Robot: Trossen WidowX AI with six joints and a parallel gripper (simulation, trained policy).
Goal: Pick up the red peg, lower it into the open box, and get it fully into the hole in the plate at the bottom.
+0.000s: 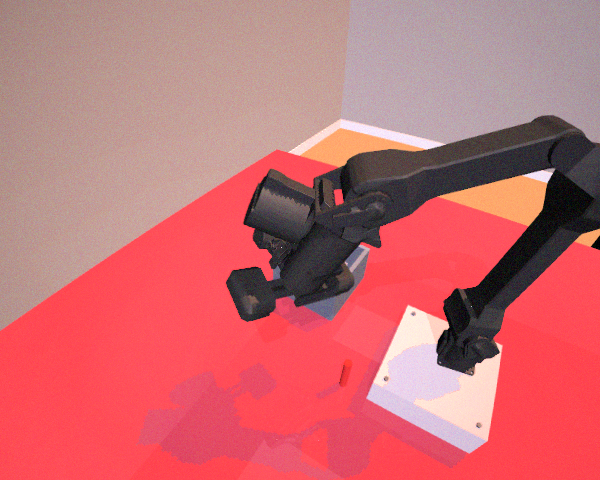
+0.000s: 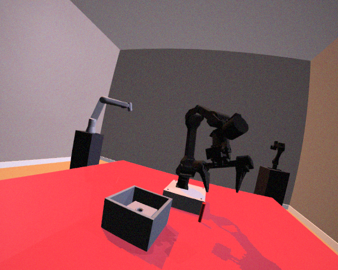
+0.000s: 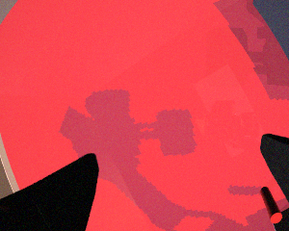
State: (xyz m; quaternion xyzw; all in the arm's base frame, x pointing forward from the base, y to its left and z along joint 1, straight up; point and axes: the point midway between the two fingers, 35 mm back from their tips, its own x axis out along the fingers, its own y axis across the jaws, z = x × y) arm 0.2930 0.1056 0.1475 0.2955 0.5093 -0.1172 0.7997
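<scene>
The red peg (image 1: 345, 373) (image 2: 201, 212) (image 3: 270, 201) stands upright on the red table. In the wrist view it is at the lower right, overlapping the right finger's outline. My gripper (image 2: 222, 191) (image 3: 183, 154) is wide open and empty, pointing down above the table, higher than the peg. The grey open box (image 1: 359, 271) (image 2: 128, 222) (image 3: 284, 34) stands apart from the peg; the top view shows it partly hidden behind the gripper. In the exterior view the pale plate (image 2: 148, 209) with its dark hole (image 2: 139, 210) shows inside the box.
The arm's white base block (image 1: 424, 408) (image 2: 183, 192) stands close beside the peg. Two other arms on dark pedestals (image 2: 86, 149) (image 2: 271, 183) stand in the background. Walls rise behind the red table (image 1: 135, 310) (image 2: 47, 215).
</scene>
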